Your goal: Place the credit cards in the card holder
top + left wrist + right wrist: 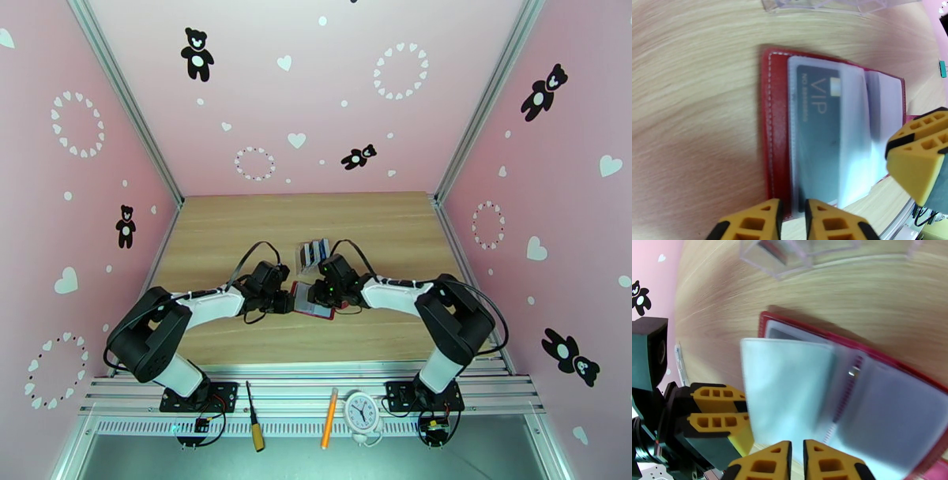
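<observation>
- I see the light wooden desk (237, 229) carrying everything.
- The dark red leather-like folding card holder (316, 310) lies open mid-desk, clear pockets up, between both arms.
- A clear slotted plastic rack (304, 254) stands just beyond it on the far side, with thin cards (316, 249) upright in it.
- The left tool (792, 215) is at the holder's left edge, nearly closed; I cannot tell whether it pinches anything.
- The right tool (797, 457) is nearly closed at a lifted clear pocket leaf; I cannot tell the grip.
- A grey-green VIP card (817, 114) sits in a left pocket.

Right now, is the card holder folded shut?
No, the card holder lies open, its clear pockets exposed, a dark VIP card inside one.
</observation>
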Available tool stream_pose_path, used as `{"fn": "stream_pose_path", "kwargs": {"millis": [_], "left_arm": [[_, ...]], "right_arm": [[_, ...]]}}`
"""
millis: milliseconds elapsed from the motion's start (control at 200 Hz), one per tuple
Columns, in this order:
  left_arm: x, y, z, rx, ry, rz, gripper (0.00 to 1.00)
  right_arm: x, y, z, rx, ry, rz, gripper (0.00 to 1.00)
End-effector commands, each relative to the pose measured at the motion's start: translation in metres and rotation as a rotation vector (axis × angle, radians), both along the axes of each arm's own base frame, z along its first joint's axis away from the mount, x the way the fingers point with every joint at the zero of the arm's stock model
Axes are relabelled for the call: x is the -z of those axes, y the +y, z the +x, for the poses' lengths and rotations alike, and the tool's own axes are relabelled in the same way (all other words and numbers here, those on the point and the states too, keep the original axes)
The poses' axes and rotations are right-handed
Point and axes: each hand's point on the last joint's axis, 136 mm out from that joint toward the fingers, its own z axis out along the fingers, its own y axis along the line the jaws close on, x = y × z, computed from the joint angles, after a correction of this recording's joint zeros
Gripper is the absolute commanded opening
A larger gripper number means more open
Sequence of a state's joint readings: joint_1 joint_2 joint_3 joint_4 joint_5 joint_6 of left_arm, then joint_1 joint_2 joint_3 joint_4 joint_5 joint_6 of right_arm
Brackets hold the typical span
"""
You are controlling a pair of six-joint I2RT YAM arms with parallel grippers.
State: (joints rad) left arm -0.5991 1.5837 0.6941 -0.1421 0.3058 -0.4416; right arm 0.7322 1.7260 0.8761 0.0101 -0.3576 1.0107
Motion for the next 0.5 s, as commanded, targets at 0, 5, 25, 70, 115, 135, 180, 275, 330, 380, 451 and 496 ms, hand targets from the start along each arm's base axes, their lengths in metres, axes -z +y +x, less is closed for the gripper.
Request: {"fn": "stream_pose_path", "kwargs": {"millis": [0, 5, 25, 70, 115, 135, 180, 275, 330, 380, 451, 496], "left_arm": [[0.002, 0.004, -0.005, -0.001, 0.005, 0.013, 0.21], [0.002, 0.004, -0.005, -0.001, 0.005, 0.012, 0.21], [0.002, 0.005, -0.004, -0.003, 0.004, 0.013, 0.21], [0.001, 0.004, -0.004, -0.001, 0.004, 0.013, 0.2], [0.002, 0.005, -0.005, -0.002, 0.005, 0.015, 0.19], [0.002, 0.005, -0.004, -0.003, 0.004, 0.013, 0.18], [0.001, 0.005, -0.004, -0.004, 0.001, 0.014, 0.17], [-0.002, 0.006, -0.003, -0.01, -0.014, 0.013, 0.16], [-0.004, 0.008, -0.002, -0.017, -0.025, 0.015, 0.16], [-0.006, 0.009, -0.001, -0.021, -0.034, 0.017, 0.16], [-0.008, 0.01, 0.0, -0.028, -0.045, 0.019, 0.19], [-0.01, 0.011, 0.001, -0.032, -0.053, 0.019, 0.22]], "right_arm": [[-0.004, 0.014, 0.009, -0.01, -0.015, 0.031, 0.17], [-0.004, 0.014, 0.009, -0.011, -0.015, 0.03, 0.17], [-0.003, 0.015, 0.009, -0.012, -0.014, 0.031, 0.17], [0.0, 0.016, 0.009, -0.013, -0.009, 0.031, 0.17], [0.003, 0.017, 0.01, -0.011, -0.004, 0.03, 0.17], [0.004, 0.017, 0.01, -0.013, -0.002, 0.03, 0.17], [0.007, 0.017, 0.009, -0.012, 0.004, 0.029, 0.17], [0.013, 0.018, 0.01, -0.009, 0.011, 0.025, 0.17], [0.016, 0.019, 0.009, -0.011, 0.016, 0.026, 0.17], [0.017, 0.02, 0.009, -0.01, 0.019, 0.027, 0.17], [0.02, 0.021, 0.009, -0.01, 0.023, 0.028, 0.17], [0.021, 0.021, 0.009, -0.01, 0.025, 0.029, 0.18]]}}
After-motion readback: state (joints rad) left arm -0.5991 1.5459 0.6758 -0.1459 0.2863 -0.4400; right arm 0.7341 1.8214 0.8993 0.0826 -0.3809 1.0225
